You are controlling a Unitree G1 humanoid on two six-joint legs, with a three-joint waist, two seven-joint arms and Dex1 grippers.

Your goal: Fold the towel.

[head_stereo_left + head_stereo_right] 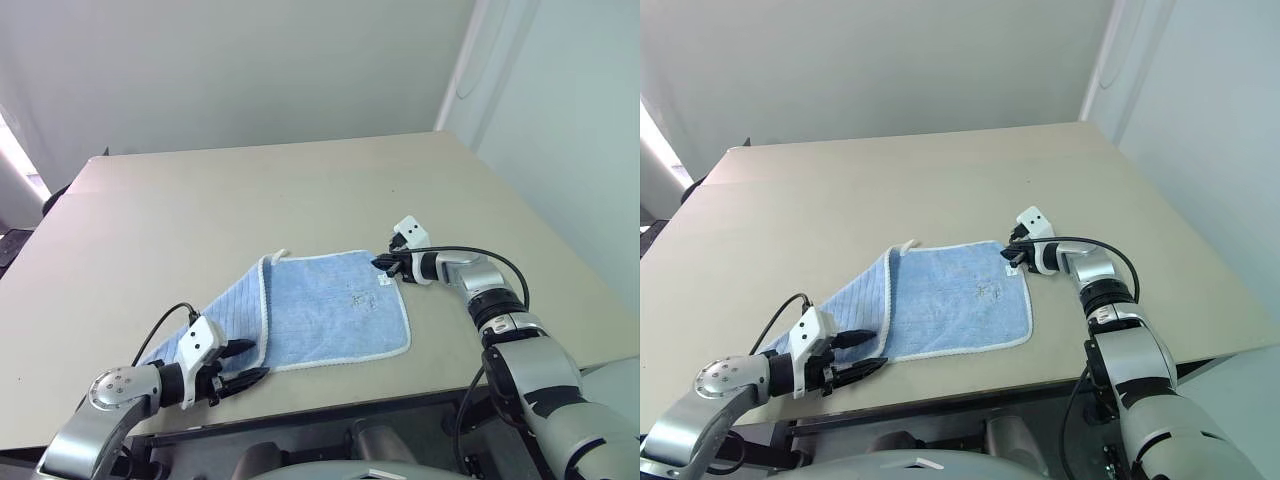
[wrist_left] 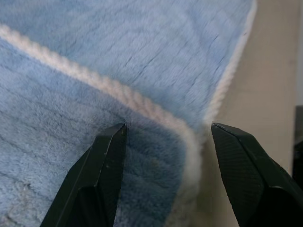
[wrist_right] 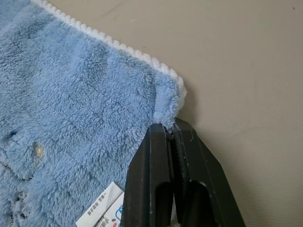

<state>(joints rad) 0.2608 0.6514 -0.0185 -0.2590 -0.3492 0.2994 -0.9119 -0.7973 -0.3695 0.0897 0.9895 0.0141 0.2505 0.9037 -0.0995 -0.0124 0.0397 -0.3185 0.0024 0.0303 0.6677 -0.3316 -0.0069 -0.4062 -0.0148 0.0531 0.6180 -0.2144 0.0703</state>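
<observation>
The left tool, with its two black fingers standing wide apart, sits at the near left corner of the towel, a small light-blue rectangular terry cloth with white stitched edging. The left wrist view shows this corner between the fingers, not yet pinched, so I judge it is placed to take hold there. The towel lies on the beige flat desk, near the front edge; its left part is already turned over onto the rest, with a white edge running across it. A small white label lies on the cloth near the far right corner. There the right tool is closed tight on the towel's corner, probably to hold the cloth steady or to carry that corner over for the next fold.
</observation>
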